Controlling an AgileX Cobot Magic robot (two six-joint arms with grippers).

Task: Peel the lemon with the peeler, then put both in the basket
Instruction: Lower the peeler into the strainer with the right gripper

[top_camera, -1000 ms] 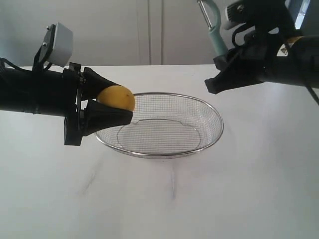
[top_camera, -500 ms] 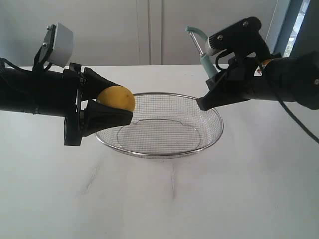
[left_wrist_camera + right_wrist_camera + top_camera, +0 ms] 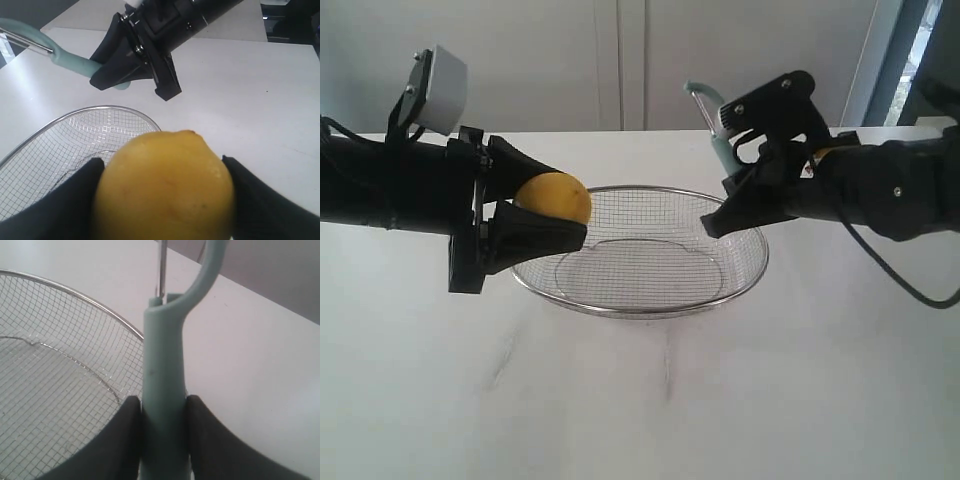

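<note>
My left gripper (image 3: pixel 545 214) is shut on the yellow lemon (image 3: pixel 556 197), holding it in the air over the left rim of the wire basket (image 3: pixel 650 306). In the left wrist view the lemon (image 3: pixel 165 185) fills the space between the two black fingers (image 3: pixel 55 200); no sticker shows. My right gripper (image 3: pixel 720 215) is shut on the pale blue-grey handle of the peeler (image 3: pixel 718 140), held above the basket's right rim with the blade head pointing up. The right wrist view shows the peeler handle (image 3: pixel 164 390) clamped between the fingers (image 3: pixel 125 435), mesh beneath.
The basket (image 3: pixel 90 305) stands in the middle of a white table (image 3: pixel 650 400). A pale wall with a vertical seam lies behind. The black right arm (image 3: pixel 165 30) shows across from the lemon in the left wrist view.
My right gripper has come down and leftward with the peeler, from high at the upper right to just above the basket's right rim. The left arm and lemon have stayed still.
</note>
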